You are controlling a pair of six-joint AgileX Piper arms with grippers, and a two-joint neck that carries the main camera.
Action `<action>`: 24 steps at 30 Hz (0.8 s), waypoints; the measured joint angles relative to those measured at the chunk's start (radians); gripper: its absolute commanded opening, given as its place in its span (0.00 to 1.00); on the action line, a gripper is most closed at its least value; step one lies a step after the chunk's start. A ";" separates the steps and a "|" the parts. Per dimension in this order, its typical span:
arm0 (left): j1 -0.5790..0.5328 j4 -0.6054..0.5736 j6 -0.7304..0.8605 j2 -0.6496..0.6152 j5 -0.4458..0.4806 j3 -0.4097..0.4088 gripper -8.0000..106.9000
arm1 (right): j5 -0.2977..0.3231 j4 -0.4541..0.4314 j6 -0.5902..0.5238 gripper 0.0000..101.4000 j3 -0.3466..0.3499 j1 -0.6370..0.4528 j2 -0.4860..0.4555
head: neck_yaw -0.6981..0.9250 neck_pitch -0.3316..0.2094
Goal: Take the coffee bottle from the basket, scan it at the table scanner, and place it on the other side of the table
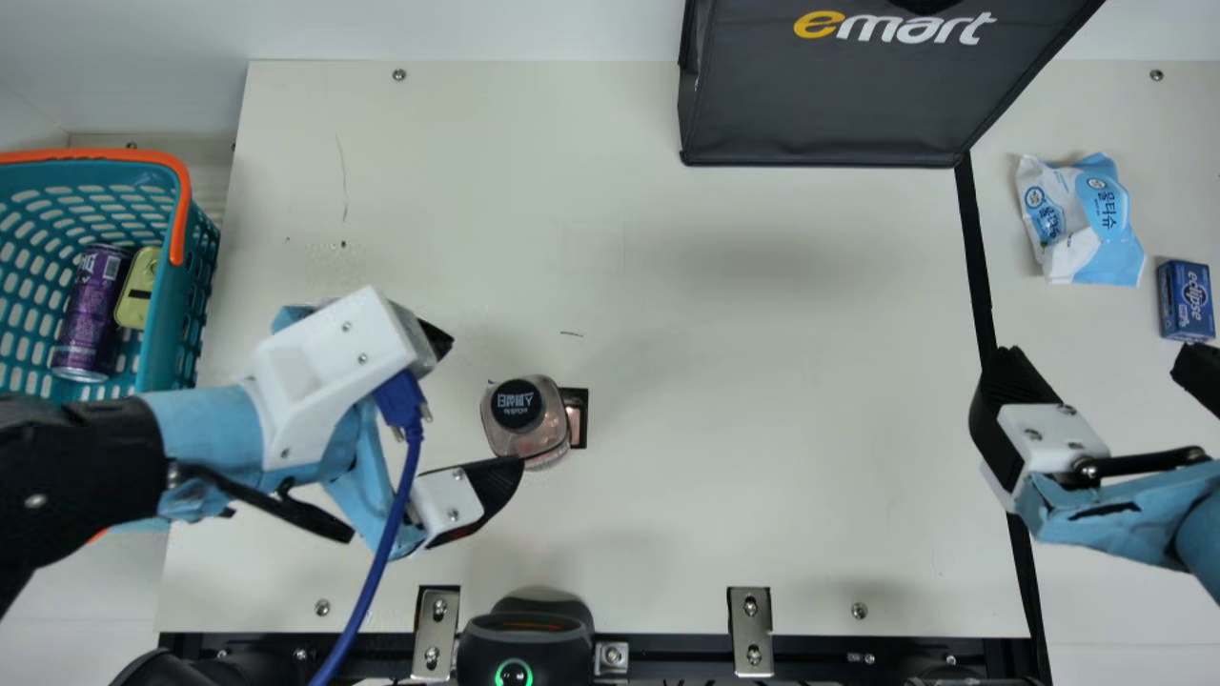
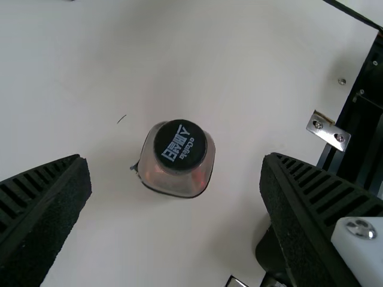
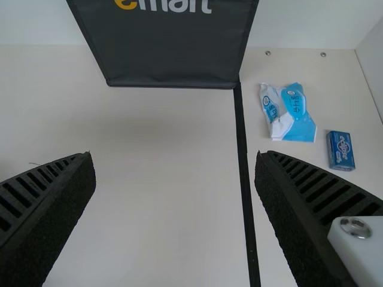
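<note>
Had the coffee bottle (image 1: 524, 417) out of the basket (image 1: 170, 333) and upright on the table (image 1: 762, 381) near the left gripper (image 1: 484, 405), spread like the right gripper (image 1: 1103, 357), with scanning at the scanner (image 1: 524, 634) impossible to confirm and placing beyond the black line (image 1: 980, 267) left to do.

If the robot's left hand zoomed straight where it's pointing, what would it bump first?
Most likely the coffee bottle, lined up ahead of the left hand, though the gap is hard to judge.

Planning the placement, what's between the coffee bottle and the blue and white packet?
In the main view, a black line crosses otherwise bare tabletop between bottle and packet.
</note>
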 measured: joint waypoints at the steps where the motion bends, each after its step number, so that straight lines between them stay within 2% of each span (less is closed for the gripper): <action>1: -0.006 0.019 -0.042 -0.006 0.007 -0.010 0.85 | 0.000 0.000 0.000 0.94 0.000 0.000 0.000 | 0.000 -0.002; 12: -0.129 0.232 -0.494 -0.026 0.052 -0.082 0.85 | 0.000 0.000 0.000 0.94 0.000 0.000 0.000 | 0.000 0.000; 24: -0.369 0.456 -0.925 0.038 0.030 -0.147 0.85 | 0.000 0.000 0.000 0.94 0.000 0.000 0.000 | 0.000 0.000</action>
